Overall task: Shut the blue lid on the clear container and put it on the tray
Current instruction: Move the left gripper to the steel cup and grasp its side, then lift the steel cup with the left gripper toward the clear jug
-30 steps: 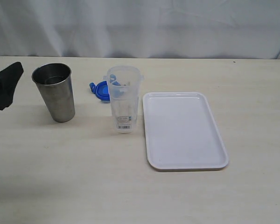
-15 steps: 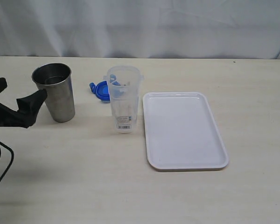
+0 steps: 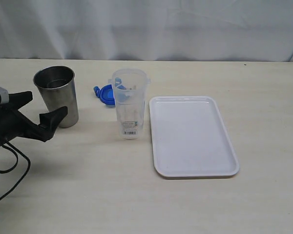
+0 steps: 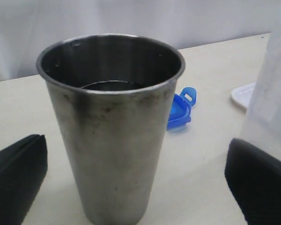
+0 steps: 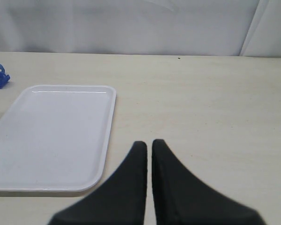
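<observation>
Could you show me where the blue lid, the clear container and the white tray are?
blue lid (image 3: pixel 104 94): exterior view, its visible top face.
clear container (image 3: pixel 129 105): exterior view, middle of its side wall.
tray (image 3: pixel 193 136): exterior view, its bare flat floor.

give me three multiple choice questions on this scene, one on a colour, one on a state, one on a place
1. The tray is: A) white B) blue C) grey
2. The container is: A) lidded B) upright and uncovered C) tipped over
3. The lid lies: A) on the tray B) on the container C) on the table behind the container

Answers:
1 A: the whole tray is plain white.
2 B: the container stands on its base with nothing over its mouth.
3 C: the lid rests on the table just past the container, apart from the tray.
</observation>
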Robot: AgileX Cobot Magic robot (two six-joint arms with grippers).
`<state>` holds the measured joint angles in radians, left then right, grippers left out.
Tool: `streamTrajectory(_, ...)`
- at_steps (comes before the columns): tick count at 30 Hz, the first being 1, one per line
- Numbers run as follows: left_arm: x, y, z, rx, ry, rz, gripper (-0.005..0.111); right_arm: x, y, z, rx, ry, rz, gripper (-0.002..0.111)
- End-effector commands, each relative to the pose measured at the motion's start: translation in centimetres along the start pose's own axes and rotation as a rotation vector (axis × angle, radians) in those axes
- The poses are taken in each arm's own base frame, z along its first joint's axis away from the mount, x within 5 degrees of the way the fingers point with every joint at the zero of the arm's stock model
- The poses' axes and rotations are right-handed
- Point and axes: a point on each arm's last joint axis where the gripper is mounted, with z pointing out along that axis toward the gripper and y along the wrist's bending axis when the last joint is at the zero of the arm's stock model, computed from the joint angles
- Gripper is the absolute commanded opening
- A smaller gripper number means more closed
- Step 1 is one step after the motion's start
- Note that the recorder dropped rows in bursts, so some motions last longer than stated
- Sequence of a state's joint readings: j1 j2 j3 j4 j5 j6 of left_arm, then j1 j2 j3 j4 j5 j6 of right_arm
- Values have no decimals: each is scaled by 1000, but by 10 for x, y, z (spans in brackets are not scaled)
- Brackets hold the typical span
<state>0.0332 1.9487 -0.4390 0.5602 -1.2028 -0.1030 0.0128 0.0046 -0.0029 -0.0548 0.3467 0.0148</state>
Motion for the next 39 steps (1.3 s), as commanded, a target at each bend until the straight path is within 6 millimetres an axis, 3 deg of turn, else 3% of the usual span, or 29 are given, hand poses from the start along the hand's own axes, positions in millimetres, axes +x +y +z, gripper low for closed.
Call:
streamTrajectory(1, 0, 2, 7, 10, -21, 8, 96, 0, 0, 0, -1, -12, -10, 5)
streamTrajectory(31, 9, 16, 63, 52, -62, 13, 96, 0, 0, 0, -1, -12, -10, 5)
streamTrajectory(39, 1, 20, 72, 61, -97, 32, 96, 0, 0, 0, -1, -12, -10, 5)
